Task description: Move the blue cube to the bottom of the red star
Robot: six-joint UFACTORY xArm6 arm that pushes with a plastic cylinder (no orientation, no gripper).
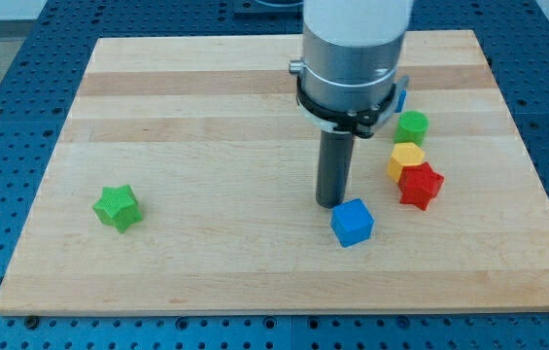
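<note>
Rod-ended and with no hand to open or close, the arm carried nothing; my tip (330, 203) rested on the desk (206, 117), just beside the blue cube (353, 222), which lay at about four o'clock from it, seemingly touching or nearly so. The red star (420, 185) sat at roughly two o'clock from the cube, near but apart, with a yellow block (406, 157) touching it at its eleven o'clock and a green block (412, 126) beyond that. Since the cube was meant to end at the star's six o'clock, it probably needed to travel toward three o'clock, and my tip stood roughly on the correct far side for such a push, though slightly high. A push would likely drive the cube somewhat downward as well. A green star (118, 207) lay well apart toward nine o'clock. Another blue piece (402, 97) showed partly behind the arm. The desk was pale wooden planking on a blue perforated base (2, 87).
</note>
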